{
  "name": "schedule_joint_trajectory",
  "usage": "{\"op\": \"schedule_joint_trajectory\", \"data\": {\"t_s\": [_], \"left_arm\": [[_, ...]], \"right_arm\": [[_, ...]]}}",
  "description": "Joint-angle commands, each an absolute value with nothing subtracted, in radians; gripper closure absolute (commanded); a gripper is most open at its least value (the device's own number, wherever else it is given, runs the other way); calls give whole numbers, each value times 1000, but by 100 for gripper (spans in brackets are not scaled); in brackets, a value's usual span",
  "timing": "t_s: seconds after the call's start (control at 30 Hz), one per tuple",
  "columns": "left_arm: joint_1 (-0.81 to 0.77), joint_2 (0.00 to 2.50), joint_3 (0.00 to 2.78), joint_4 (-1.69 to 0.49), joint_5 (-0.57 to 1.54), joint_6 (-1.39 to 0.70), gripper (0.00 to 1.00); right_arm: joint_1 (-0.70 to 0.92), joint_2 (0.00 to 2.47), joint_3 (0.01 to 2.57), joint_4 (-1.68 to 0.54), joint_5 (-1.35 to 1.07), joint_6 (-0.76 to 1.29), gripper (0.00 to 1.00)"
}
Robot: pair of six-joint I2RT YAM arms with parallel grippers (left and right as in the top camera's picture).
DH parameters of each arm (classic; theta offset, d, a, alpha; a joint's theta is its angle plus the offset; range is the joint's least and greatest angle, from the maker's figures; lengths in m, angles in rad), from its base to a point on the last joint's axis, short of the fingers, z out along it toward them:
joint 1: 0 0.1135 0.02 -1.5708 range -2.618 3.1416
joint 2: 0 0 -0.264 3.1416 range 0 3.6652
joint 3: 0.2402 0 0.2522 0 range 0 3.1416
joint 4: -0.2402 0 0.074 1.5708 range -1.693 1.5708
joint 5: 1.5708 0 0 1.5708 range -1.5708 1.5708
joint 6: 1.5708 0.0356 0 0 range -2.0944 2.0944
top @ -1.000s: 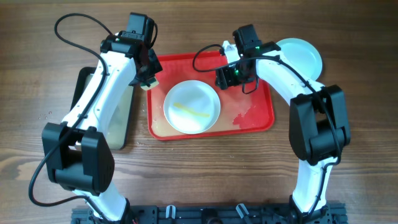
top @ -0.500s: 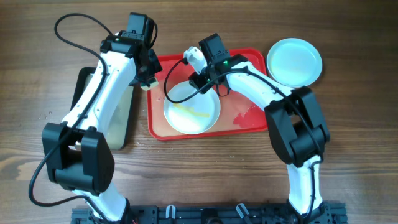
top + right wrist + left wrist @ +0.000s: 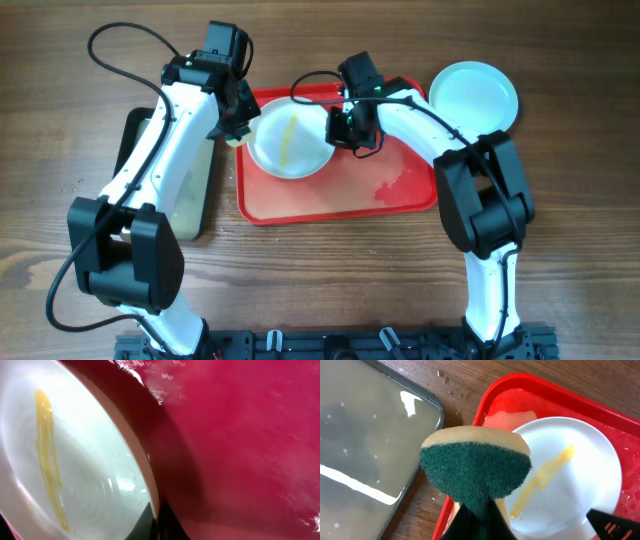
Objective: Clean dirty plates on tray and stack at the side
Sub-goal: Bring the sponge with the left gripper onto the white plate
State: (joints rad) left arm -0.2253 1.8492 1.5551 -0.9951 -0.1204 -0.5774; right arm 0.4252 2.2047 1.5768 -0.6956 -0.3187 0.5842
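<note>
A pale plate (image 3: 288, 142) with a yellow smear (image 3: 545, 477) stands tilted over the back left of the red tray (image 3: 395, 190). My right gripper (image 3: 343, 128) is shut on this plate's right rim (image 3: 150, 490), one finger on each face. To the plate's left, my left gripper (image 3: 238, 124) is shut on a sponge (image 3: 476, 467) with a green scouring face and a yellow back. The sponge hangs over the tray's left rim (image 3: 485, 410), just apart from the plate (image 3: 570, 490). A second pale-blue plate (image 3: 474, 97) lies on the table to the right of the tray.
A black-rimmed tray (image 3: 165, 180) of cloudy water (image 3: 365, 445) sits left of the red tray. Wet foam patches lie on the red tray floor (image 3: 400, 182). The tray floor fills the right half of the right wrist view (image 3: 240, 435). Wooden table all round.
My right gripper swung left, closed on the smeared plate's rim and tipped it up, shifting it from the tray's middle to its back left. The left arm and sponge stayed put.
</note>
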Motion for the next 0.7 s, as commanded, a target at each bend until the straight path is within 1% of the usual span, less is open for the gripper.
{"op": "schedule_joint_trajectory", "data": {"t_s": [0.0,0.03,0.07,0.13,0.17,0.27,0.37,0.47,0.53,0.6,0.67], "left_arm": [[-227,1865,1570,-980,-112,-558,96],[-229,1894,1570,-964,-112,-543,96],[-234,1918,1570,-939,-92,-480,96],[-250,1964,1570,-876,-10,-335,96],[-263,1997,1570,-840,35,-226,96],[-292,2067,1570,-815,90,-41,96],[-314,2132,1570,-823,112,19,96],[-337,2189,1570,-828,130,22,96],[-366,2193,1570,-841,305,22,96],[-389,2193,1570,-861,416,22,96],[-427,2193,1570,-904,426,19,96]], "right_arm": [[410,2236,1551,-753,-279,539,96],[412,2236,1551,-752,-307,450,96],[413,2236,1551,-748,-329,413,96],[414,2236,1551,-736,-355,360,96],[415,2236,1551,-728,-382,326,96],[416,2236,1551,-719,-412,286,96],[416,2236,1551,-719,-412,287,96],[416,2236,1551,-718,-412,287,96],[416,2236,1551,-715,-413,288,96],[416,2236,1551,-715,-412,288,96],[416,2236,1551,-715,-412,287,96]]}}
